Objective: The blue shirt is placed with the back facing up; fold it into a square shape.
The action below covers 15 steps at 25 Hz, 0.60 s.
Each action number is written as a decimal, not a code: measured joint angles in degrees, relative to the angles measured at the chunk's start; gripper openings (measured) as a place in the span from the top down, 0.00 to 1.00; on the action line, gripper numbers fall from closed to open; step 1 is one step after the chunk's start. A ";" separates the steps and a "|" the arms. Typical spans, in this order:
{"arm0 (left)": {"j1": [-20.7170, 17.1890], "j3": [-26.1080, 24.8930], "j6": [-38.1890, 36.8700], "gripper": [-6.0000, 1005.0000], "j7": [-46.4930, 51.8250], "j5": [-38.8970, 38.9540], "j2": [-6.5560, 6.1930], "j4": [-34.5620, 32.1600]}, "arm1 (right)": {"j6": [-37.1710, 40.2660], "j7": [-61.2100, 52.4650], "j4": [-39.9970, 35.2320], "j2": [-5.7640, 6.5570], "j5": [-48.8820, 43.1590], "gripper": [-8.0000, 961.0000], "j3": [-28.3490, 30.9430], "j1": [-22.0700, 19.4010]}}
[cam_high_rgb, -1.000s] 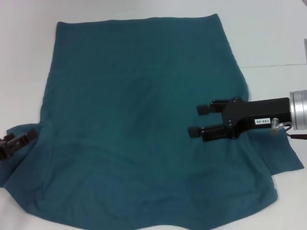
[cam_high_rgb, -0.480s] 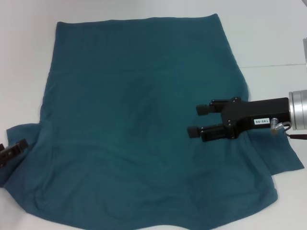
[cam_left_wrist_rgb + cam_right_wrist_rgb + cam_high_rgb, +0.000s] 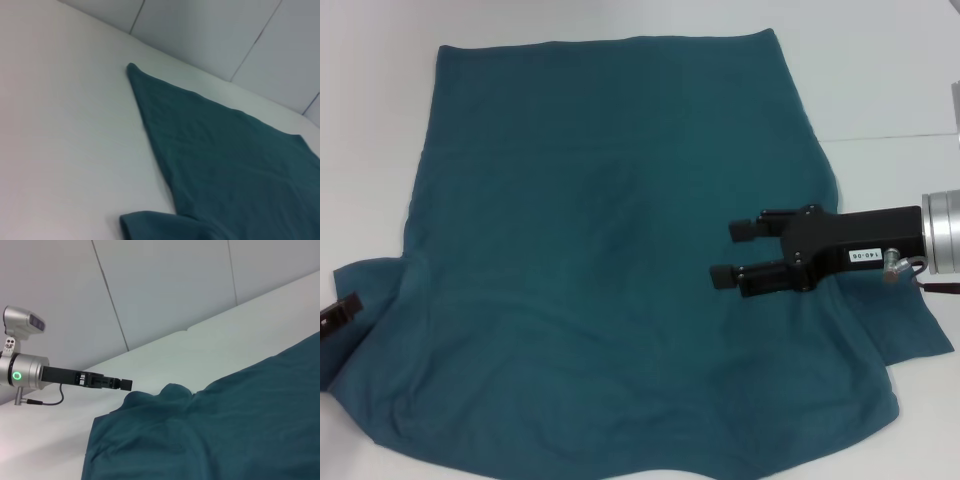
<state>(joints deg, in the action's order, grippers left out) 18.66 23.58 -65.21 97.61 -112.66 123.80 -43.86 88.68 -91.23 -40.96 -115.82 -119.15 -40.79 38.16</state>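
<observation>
The blue shirt lies spread flat, plain side up, right gripper open above it.

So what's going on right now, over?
Right gripper open above blue shirt. Left gripper at shirt's left sleeve edge. Shirt flat, unfolded. Nothing in the way.

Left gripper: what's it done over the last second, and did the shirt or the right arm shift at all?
The left gripper has pulled back off the blue shirt toward the robot's left and is now almost out of the head view, holding nothing. The shirt lies flat as before. The right gripper stays open above the shirt's right side.
</observation>
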 joint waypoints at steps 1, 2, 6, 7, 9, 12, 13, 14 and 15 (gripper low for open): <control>-0.01 0.08 0.43 0.13 -0.13 -0.01 0.01 0.22 | -0.04 -0.02 0.00 -0.02 0.01 0.07 0.01 -0.03; 0.00 0.18 1.04 0.13 -0.24 -0.05 0.04 0.53 | -0.07 -0.06 0.00 -0.03 0.02 0.07 0.01 -0.07; 0.31 0.47 1.65 0.14 -0.28 -0.09 0.05 1.33 | -0.11 -0.18 0.00 -0.03 0.05 0.07 0.01 -0.11; 0.41 0.50 1.67 0.15 -0.28 -0.10 0.05 1.47 | -0.11 -0.20 0.00 -0.03 0.06 0.07 0.01 -0.11; 0.58 0.65 1.92 0.16 -0.29 -0.10 0.04 1.91 | -0.11 -0.22 0.00 -0.02 0.06 0.07 0.01 -0.11; 0.71 1.33 2.52 0.17 -0.30 -0.14 0.05 2.37 | -0.11 -0.23 0.00 0.00 0.06 0.07 0.01 -0.11; 0.74 1.87 2.94 0.17 -0.31 -0.16 0.05 2.54 | -0.10 -0.24 0.00 0.00 0.07 0.07 0.01 -0.11; 0.75 2.15 3.21 0.18 -0.31 -0.18 0.05 2.60 | -0.10 -0.24 0.00 0.00 0.07 0.07 0.01 -0.11; 0.77 2.43 3.47 0.18 -0.31 -0.19 0.05 2.70 | -0.10 -0.24 0.00 0.00 0.07 0.07 0.01 -0.11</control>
<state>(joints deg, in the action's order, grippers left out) 19.43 26.01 -61.74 97.29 -112.84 123.85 -41.16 88.58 -91.47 -40.96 -115.82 -119.08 -40.78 38.05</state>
